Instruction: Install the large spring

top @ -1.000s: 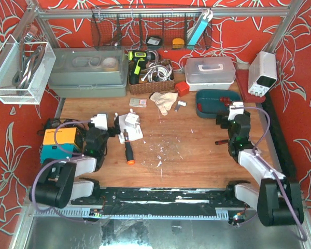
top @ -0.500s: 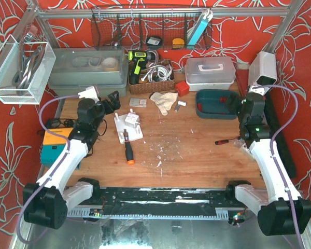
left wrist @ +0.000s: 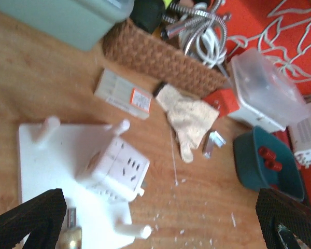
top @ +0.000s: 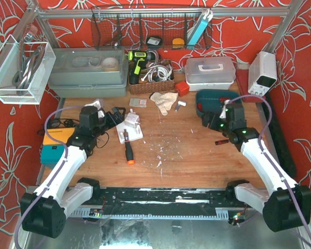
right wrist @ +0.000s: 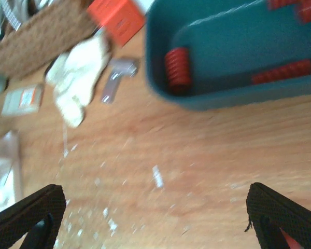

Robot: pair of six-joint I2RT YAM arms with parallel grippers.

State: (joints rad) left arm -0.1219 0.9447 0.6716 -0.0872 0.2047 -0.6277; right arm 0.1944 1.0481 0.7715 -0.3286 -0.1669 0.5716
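Observation:
The large spring (right wrist: 177, 67), a thick red coil, sits in the near-left corner of a teal tray (right wrist: 217, 98) with thinner red springs (right wrist: 282, 72). My right gripper (right wrist: 155, 218) hangs open above bare wood just short of that tray, nothing between its fingers. From above, the right gripper (top: 213, 121) covers part of the teal tray (top: 207, 99). My left gripper (top: 113, 116) is open beside a white peg plate (top: 137, 135). The left wrist view shows the peg plate (left wrist: 52, 171) with a white socket cube (left wrist: 116, 168) on it, and the tray (left wrist: 249, 174) far right.
A black-handled screwdriver (top: 128, 150) with an orange end lies at the plate's front and a red-handled tool (top: 221, 141) lies by the right arm. A wicker basket (top: 150, 85), cloth glove (top: 163, 101), clear lidded box (top: 210, 71) and grey bin (top: 88, 72) line the back. White chips litter the wood.
Both arms have unfolded from the near side. The left gripper swung out to the peg plate; the right gripper reached the back right, then moved left to the teal tray.

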